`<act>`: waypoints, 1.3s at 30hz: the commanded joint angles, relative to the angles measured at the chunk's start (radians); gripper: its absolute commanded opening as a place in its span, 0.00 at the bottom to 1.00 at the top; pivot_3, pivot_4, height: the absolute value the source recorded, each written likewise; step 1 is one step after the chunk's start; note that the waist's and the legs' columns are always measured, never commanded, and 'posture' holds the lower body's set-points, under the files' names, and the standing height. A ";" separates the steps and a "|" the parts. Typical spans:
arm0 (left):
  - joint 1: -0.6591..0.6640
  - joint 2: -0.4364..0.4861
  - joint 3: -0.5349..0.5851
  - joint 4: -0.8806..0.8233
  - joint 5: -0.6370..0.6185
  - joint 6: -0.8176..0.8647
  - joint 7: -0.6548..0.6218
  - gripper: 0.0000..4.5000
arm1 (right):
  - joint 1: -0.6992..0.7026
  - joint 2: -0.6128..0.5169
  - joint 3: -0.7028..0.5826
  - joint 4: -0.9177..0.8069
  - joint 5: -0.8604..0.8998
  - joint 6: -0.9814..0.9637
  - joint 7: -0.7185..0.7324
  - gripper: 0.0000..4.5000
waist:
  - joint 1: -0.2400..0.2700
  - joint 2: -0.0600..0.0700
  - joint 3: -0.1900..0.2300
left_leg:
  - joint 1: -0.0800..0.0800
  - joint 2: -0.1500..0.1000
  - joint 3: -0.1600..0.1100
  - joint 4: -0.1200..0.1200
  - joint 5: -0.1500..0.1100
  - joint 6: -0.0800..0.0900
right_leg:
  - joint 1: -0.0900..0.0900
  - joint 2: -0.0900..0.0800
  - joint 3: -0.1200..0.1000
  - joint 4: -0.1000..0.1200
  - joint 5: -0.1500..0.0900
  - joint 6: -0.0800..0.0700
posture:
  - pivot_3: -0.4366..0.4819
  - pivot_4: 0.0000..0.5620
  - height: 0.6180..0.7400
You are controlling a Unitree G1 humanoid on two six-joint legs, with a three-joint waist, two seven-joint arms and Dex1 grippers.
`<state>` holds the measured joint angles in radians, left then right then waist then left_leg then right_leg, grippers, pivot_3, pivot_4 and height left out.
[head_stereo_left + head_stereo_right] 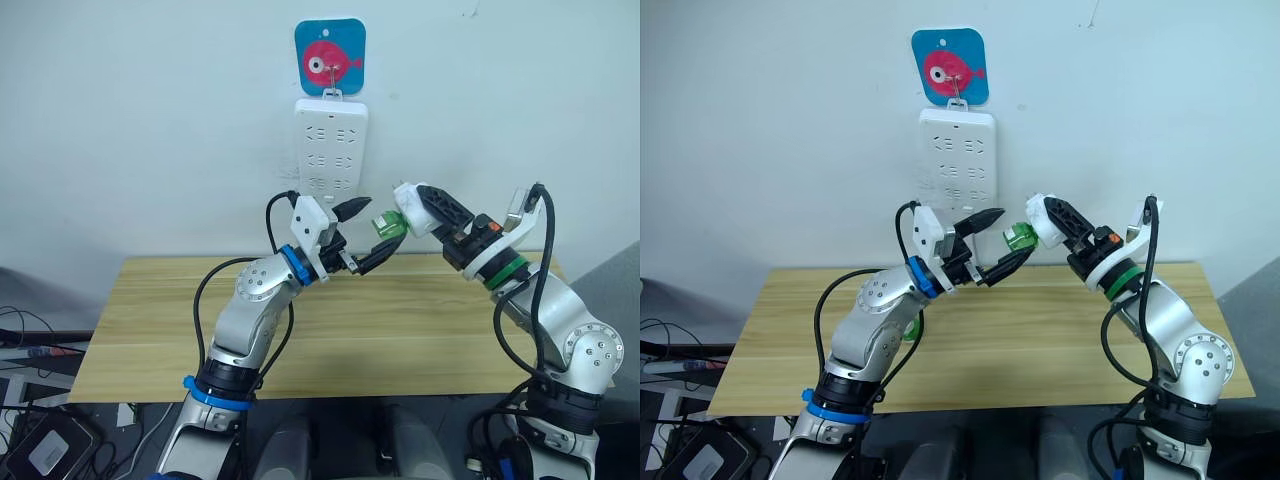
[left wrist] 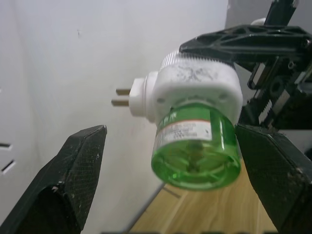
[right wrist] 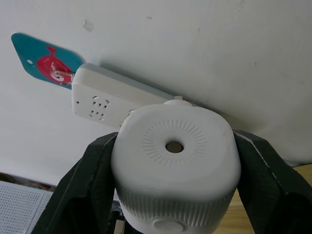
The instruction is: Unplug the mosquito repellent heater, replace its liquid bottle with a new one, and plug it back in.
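My right gripper (image 1: pixel 418 214) is shut on the mosquito repellent heater (image 1: pixel 408 216), a white rounded unit held in the air above the table. Its vent hole faces the right wrist camera (image 3: pixel 173 146), with a black finger (image 3: pixel 92 180) pressed on each side. A green liquid bottle (image 2: pixel 195 146) is attached under the heater (image 2: pixel 195 83), and the two metal prongs (image 2: pixel 122 96) point free toward the wall. My left gripper (image 1: pixel 380 228) stands open, its fingers (image 2: pixel 73 180) on either side of the bottle (image 1: pixel 388 227) with gaps showing.
A white power strip (image 1: pixel 331 145) hangs on the wall under a blue fish hook (image 1: pixel 330 58), just behind and above the grippers. The wooden table (image 1: pixel 400 330) lies below both arms. Cables and boxes sit on the floor at the left.
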<state>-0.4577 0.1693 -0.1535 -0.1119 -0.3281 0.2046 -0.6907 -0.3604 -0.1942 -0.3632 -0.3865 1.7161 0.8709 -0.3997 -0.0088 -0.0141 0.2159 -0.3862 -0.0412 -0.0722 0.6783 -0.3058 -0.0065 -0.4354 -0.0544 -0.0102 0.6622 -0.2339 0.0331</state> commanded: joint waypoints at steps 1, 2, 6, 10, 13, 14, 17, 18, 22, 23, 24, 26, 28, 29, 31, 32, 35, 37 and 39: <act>-0.005 -0.008 -0.008 -0.016 0.005 -0.023 0.000 1.00 | 0.012 -0.031 0.025 -0.051 0.053 -0.056 0.012 0.67 | 0.000 0.000 0.000 | 0.000 0.000 0.000 0.000 0.000 0.000 | 0.000 0.000 0.000 0.000 0.000 0.000 | 0.50 0.39 1.00; -0.005 -0.009 -0.009 -0.015 0.005 -0.023 0.001 1.00 | 0.016 -0.039 0.033 -0.051 0.058 -0.067 0.014 0.67 | 0.000 0.000 0.000 | 0.000 0.000 0.000 0.000 0.000 0.000 | 0.000 0.000 0.000 0.000 0.000 0.000 | 0.50 0.39 1.00; -0.002 -0.014 -0.014 -0.016 0.005 -0.020 0.001 1.00 | 0.027 -0.068 0.058 -0.052 0.080 -0.107 0.020 0.67 | 0.000 0.000 0.000 | 0.000 0.000 0.000 0.000 0.000 0.000 | 0.000 0.000 0.000 0.000 0.000 0.000 | 0.50 0.39 1.00; 0.001 -0.014 -0.015 -0.017 0.004 -0.017 0.000 1.00 | 0.034 -0.093 0.078 -0.054 0.093 -0.135 0.025 0.67 | 0.000 0.000 0.000 | 0.000 0.000 0.000 0.000 0.000 0.000 | 0.000 0.000 0.000 -0.001 0.000 0.000 | 0.50 0.39 1.00; 0.003 -0.013 -0.015 -0.015 0.002 -0.016 -0.003 0.96 | 0.038 -0.111 0.089 -0.053 0.099 -0.150 0.029 0.67 | 0.001 0.000 0.000 | 0.000 0.000 0.000 0.000 0.000 0.000 | 0.000 0.000 0.000 -0.001 0.000 0.000 | 0.50 0.39 1.00; 0.003 -0.014 -0.014 -0.015 0.000 -0.015 -0.003 0.91 | 0.039 -0.116 0.093 -0.053 0.102 -0.154 0.031 0.67 | 0.001 0.000 0.000 | 0.000 0.000 0.000 0.000 0.000 0.000 | 0.000 0.000 0.000 -0.001 0.000 0.000 | 0.50 0.39 1.00; 0.002 -0.010 -0.017 -0.015 -0.005 -0.003 -0.010 0.74 | 0.040 -0.126 0.104 -0.053 0.108 -0.169 0.033 0.67 | 0.001 0.000 0.000 | 0.000 0.000 0.000 0.000 0.000 0.000 | 0.001 0.000 0.000 -0.001 0.000 0.000 | 0.49 0.40 1.00; 0.001 -0.011 -0.018 -0.014 -0.005 -0.002 -0.011 0.68 | 0.040 -0.130 0.108 -0.054 0.108 -0.172 0.035 0.67 | 0.001 0.000 0.000 | 0.000 0.000 0.000 0.000 0.000 0.000 | 0.001 0.000 0.000 -0.001 0.000 0.000 | 0.49 0.40 1.00; -0.003 -0.019 -0.015 -0.004 -0.006 -0.003 -0.006 0.51 | 0.037 -0.134 0.123 -0.058 0.110 -0.188 0.035 0.67 | 0.001 0.000 0.000 | 0.000 0.000 0.000 0.000 0.000 0.000 | 0.001 0.000 0.000 -0.001 0.000 0.000 | 0.49 0.40 1.00; -0.005 -0.020 -0.015 0.000 -0.005 -0.004 -0.006 0.51 | 0.036 -0.132 0.125 -0.059 0.112 -0.193 0.033 0.67 | 0.001 0.000 0.000 | 0.000 0.000 0.000 0.000 0.000 0.000 | 0.001 0.000 0.000 -0.001 0.000 0.000 | 0.49 0.40 1.00; -0.005 -0.021 -0.015 0.002 -0.005 -0.005 -0.006 0.51 | 0.035 -0.132 0.128 -0.061 0.113 -0.198 0.032 0.67 | 0.001 0.000 0.000 | 0.000 0.000 0.000 0.000 0.000 0.000 | 0.001 0.000 0.000 -0.001 0.000 0.000 | 0.49 0.40 1.00; -0.008 -0.019 -0.015 0.002 -0.002 -0.007 -0.007 0.51 | 0.036 -0.132 0.139 -0.071 0.114 -0.204 0.030 0.67 | 0.001 -0.001 0.000 | 0.000 0.000 0.000 0.000 0.000 0.000 | 0.001 0.000 0.000 -0.001 0.000 0.000 | 0.48 0.41 1.00; -0.012 -0.007 -0.020 0.003 0.008 -0.015 -0.018 0.51 | 0.042 -0.138 0.148 -0.077 0.116 -0.203 0.030 0.83 | 0.001 -0.001 0.000 | 0.000 0.000 0.000 0.000 0.000 0.000 | 0.001 0.000 0.000 -0.001 0.000 0.000 | 0.48 0.41 1.00; -0.015 -0.002 -0.021 0.003 0.009 -0.018 -0.023 0.51 | 0.042 -0.141 0.151 -0.077 0.118 -0.204 0.029 0.87 | 0.000 -0.001 0.001 | 0.000 0.000 0.000 0.000 0.000 0.000 | 0.001 0.000 0.000 -0.001 0.000 0.000 | 0.48 0.42 1.00; -0.019 0.029 -0.027 0.005 0.011 -0.035 -0.068 0.51 | 0.057 -0.180 0.161 -0.058 0.143 -0.168 0.042 1.00 | 0.000 -0.001 0.001 | 0.000 0.000 0.000 0.000 0.000 0.000 | 0.001 0.000 0.000 -0.001 0.000 0.000 | 0.48 0.42 1.00; -0.022 0.038 -0.030 0.007 0.012 -0.040 -0.081 0.51 | 0.061 -0.197 0.163 -0.049 0.154 -0.156 0.050 1.00 | 0.000 -0.001 0.001 | 0.000 0.000 0.000 0.000 0.000 0.000 | 0.001 0.000 0.000 -0.001 0.000 0.000 | 0.48 0.42 1.00; -0.044 0.097 -0.035 0.035 -0.004 -0.064 -0.188 0.51 | 0.060 -0.353 0.176 0.060 0.237 0.004 0.156 1.00 | 0.000 -0.001 0.002 | 0.000 0.000 0.000 0.000 0.000 0.000 | 0.001 0.000 0.000 -0.002 0.000 0.000 | 0.48 0.43 1.00; -0.062 0.136 -0.039 0.062 -0.010 -0.088 -0.268 0.51 | 0.020 -0.449 0.180 0.177 0.256 0.162 0.293 1.00 | 0.000 -0.001 0.003 | 0.000 0.000 0.000 0.001 0.000 0.001 | 0.003 0.000 0.000 -0.004 0.000 0.000 | 0.49 0.43 1.00; -0.077 0.158 -0.047 0.083 -0.010 -0.113 -0.328 0.51 | -0.034 -0.518 0.190 0.276 0.256 0.279 0.406 1.00 | 0.001 -0.001 0.004 | 0.001 0.000 0.000 0.001 0.000 0.002 | 0.006 0.001 -0.001 -0.007 0.000 -0.001 | 0.50 0.44 1.00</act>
<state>-0.5127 0.3295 -0.1906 -0.0173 -0.3161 0.1327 -0.9650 -0.3549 -0.6849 -0.1704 -0.1487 1.9382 1.0549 -0.0979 -0.0073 -0.0147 0.2203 -0.3847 -0.0408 -0.0725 0.6791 -0.3059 -0.0046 -0.4283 -0.0533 -0.0117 0.6533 -0.2345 0.0320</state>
